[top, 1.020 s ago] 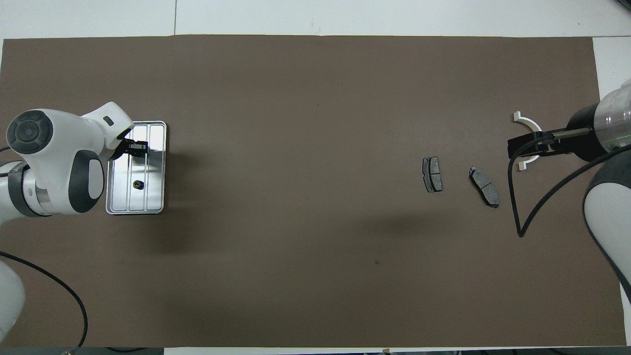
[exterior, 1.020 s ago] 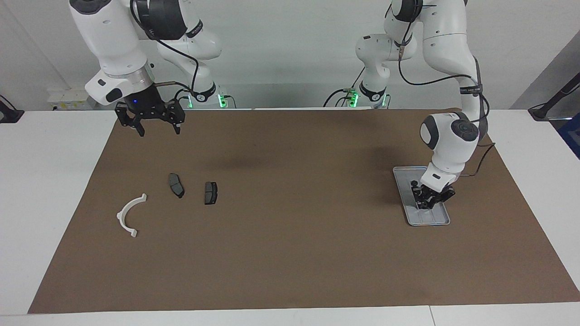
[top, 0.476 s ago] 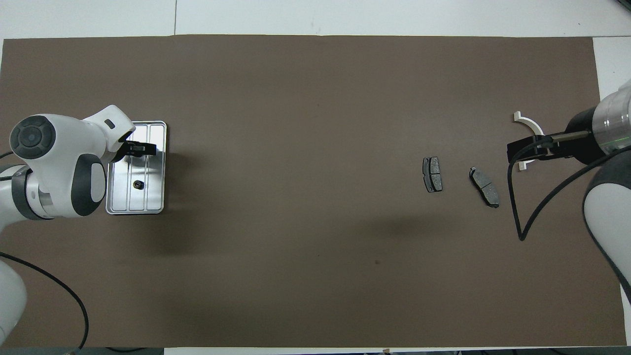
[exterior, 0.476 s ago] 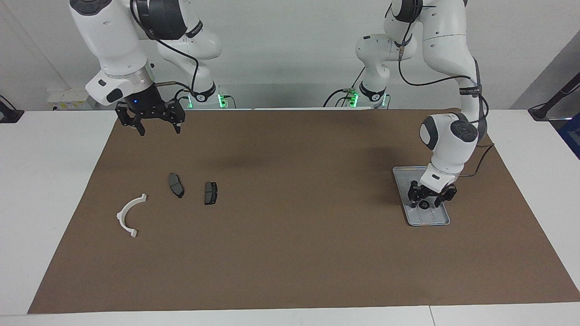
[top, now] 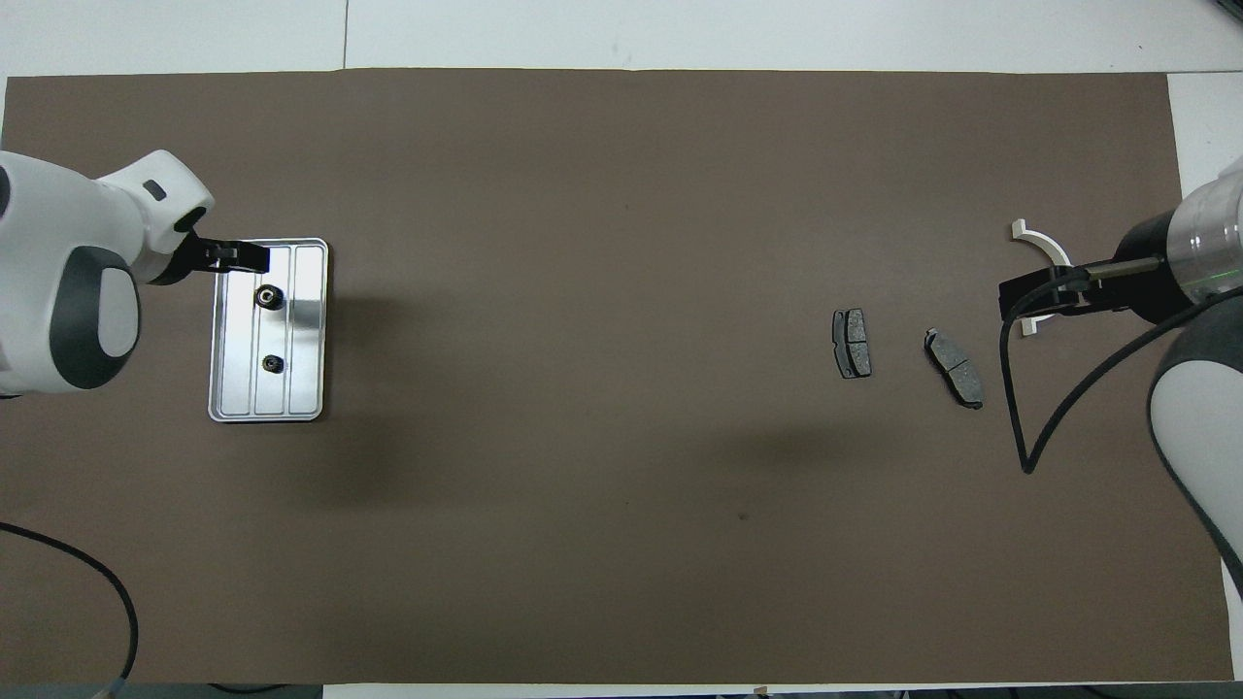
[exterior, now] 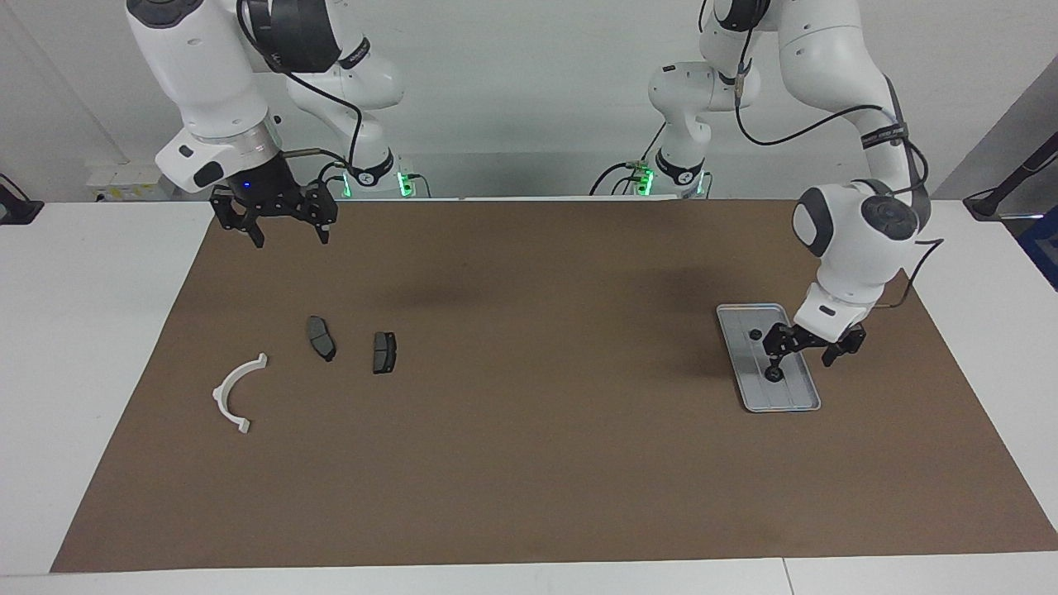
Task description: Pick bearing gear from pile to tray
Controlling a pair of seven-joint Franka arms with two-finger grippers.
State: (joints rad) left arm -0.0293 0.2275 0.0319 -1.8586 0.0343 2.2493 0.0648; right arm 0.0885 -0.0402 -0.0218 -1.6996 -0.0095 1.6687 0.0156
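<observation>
Overhead view shows the tray [top: 309, 335], a silver-grey rectangle with rounded corners, a raised rim and a ribbed floor, lying on the brown mat [top: 583, 243] at the left arm's end of the tabletop [top: 680, 29], its long axis running from nearer the robots to farther from them. In it sit two small black round gears: one gear [top: 267, 296] in the half farther from the robots, the other gear [top: 273, 364] nearer to them, well apart, each a dark ring; which way either faces cannot be told. The left hand [exterior: 803, 345] hangs over the tray's outer edge with its fingers spread wide and nothing between them; in the facing view one fingertip [exterior: 775, 359] stands just above the farther gear, and contact cannot be told. At the right arm's end lies the pile: a white arc [exterior: 238, 390] and two dark grey pads, one pad [exterior: 321, 337] just beside the other pad [exterior: 384, 352], not touching. The right hand [exterior: 285, 231] waits raised over the mat, fingers wide, empty.
</observation>
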